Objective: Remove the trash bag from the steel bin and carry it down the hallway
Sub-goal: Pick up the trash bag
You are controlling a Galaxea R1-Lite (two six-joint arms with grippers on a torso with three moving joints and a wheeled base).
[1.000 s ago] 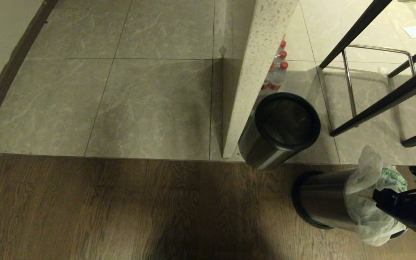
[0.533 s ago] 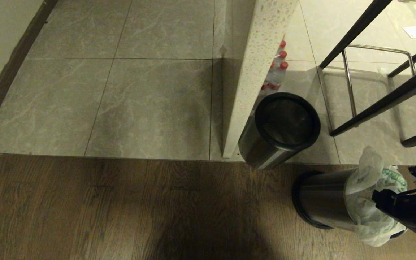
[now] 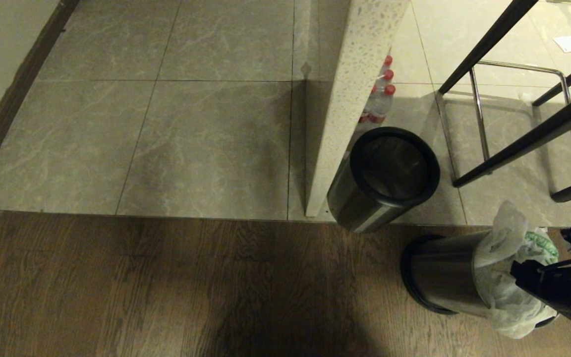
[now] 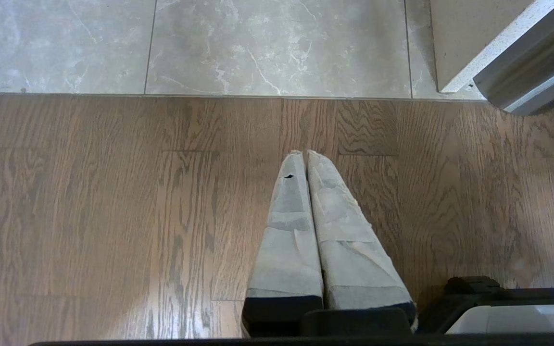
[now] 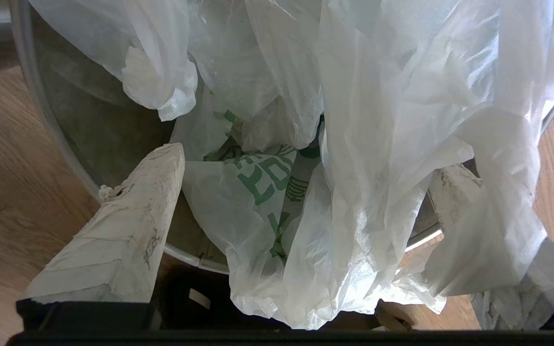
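Note:
The steel bin [image 3: 441,275] stands on the wood floor at the lower right. The trash bag [image 3: 503,282], thin whitish plastic with green print, spills over its rim. My right gripper [image 3: 538,280] is at the bin's mouth. In the right wrist view this gripper [image 5: 310,161] is open wide, and bunched folds of the trash bag [image 5: 378,144] hang between its taped fingers [image 5: 128,226] without being pinched. One finger reaches inside the bin's rim [image 5: 60,139]. The left gripper [image 4: 305,154] is shut on nothing and hangs parked over the wood planks. The hallway [image 3: 166,124] of grey tiles lies ahead.
A second steel bin [image 3: 384,178], with no bag in it, stands by the end of a speckled stone partition [image 3: 350,99]. Red-capped bottles [image 3: 382,91] sit behind it. Black stool legs with a chrome footrest [image 3: 513,119] stand at the right. A dark baseboard [image 3: 13,99] runs along the left wall.

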